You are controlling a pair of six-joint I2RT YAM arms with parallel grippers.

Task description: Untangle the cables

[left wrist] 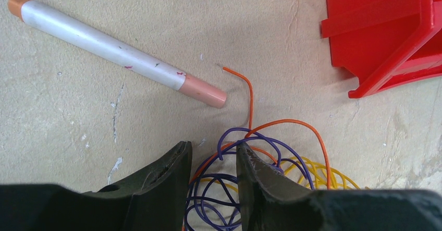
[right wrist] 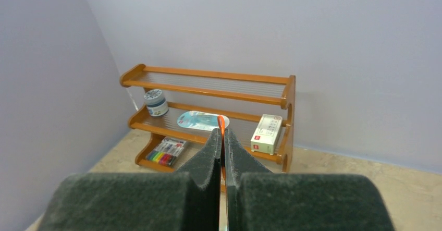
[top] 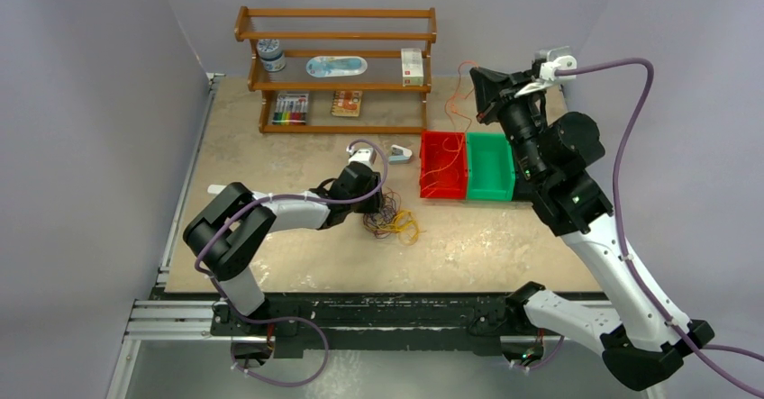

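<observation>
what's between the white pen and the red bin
In the left wrist view, one loose orange wire end, rising from the tangled cables, lies between the white pen with orange tips and the red plastic bin; otherwise bare tabletop.

The shelf [top: 335,70] stands at the far edge of the table [top: 504,246]. Nearer and to the right, the left bin [top: 444,165] and right bin [top: 490,167] touch side by side. The cables [top: 396,223] lie mid-table, left of the bins, under the left gripper [left wrist: 213,153]. The pen [left wrist: 117,51] lies near them, apart. A strand [right wrist: 221,122] runs from the left bin up to the right gripper [right wrist: 223,133].
</observation>
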